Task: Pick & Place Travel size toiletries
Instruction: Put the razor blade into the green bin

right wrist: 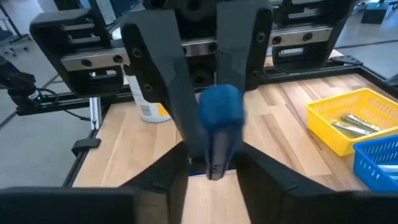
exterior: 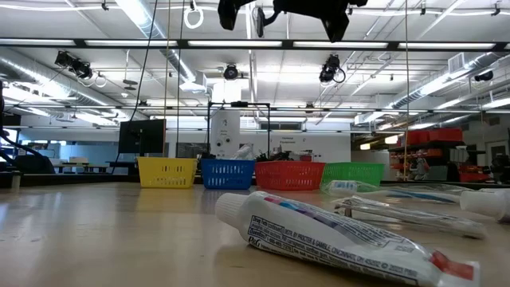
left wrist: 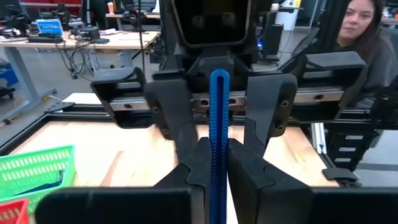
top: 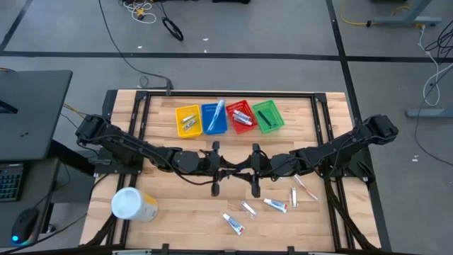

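A thin blue razor (left wrist: 217, 106) hangs high over the table's middle, and my left gripper (left wrist: 217, 149) is shut on it. My right gripper (right wrist: 214, 163) faces it from the table's right, open. Its fingers (left wrist: 177, 118) stand on either side of the razor's far end (right wrist: 219, 109), and I see no touch. In the high view the two grippers (top: 225, 168) (top: 245, 170) meet nose to nose. Several small white tubes and sachets (top: 275, 205) lie on the wood near the front right. One tube (exterior: 343, 239) lies close to the low camera. My left gripper pinches the razor's narrow handle (left wrist: 217, 163) between its two fingers. The fingers lie about level, pointing toward the table's right, with the razor running on ahead along them. It is lifted clear of the table, and its near end is hidden by the gripper.
Yellow (top: 188, 120), blue (top: 214, 118), red (top: 241, 117) and green (top: 267, 115) baskets stand in a row at the far edge, with items inside. A big white-and-yellow container (top: 133, 205) lies at the front left. A person (left wrist: 364, 37) sits beyond the table's right side.
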